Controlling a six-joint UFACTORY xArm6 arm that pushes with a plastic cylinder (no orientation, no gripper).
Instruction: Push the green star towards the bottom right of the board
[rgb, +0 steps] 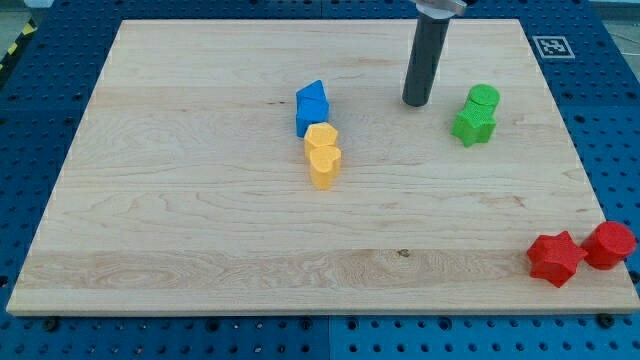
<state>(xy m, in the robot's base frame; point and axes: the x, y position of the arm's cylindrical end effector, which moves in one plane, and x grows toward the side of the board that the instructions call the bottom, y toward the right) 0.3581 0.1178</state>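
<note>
Camera view: rod tip positioned for push; there are no fingers to open.
Green star lies just right of tip, below green cylinder; tip sits upper-left, probably to drive it toward bottom right.

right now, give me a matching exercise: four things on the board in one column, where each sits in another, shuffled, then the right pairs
Things:
1. green star
2. red star
3. blue block
4. my tip

Places:
A. near the view's bottom right corner
B. touching the top of the yellow blocks
C. just left of the green pair
D. right below the green cylinder

Pairs: 1-D, 2-A, 3-B, 4-C
</note>
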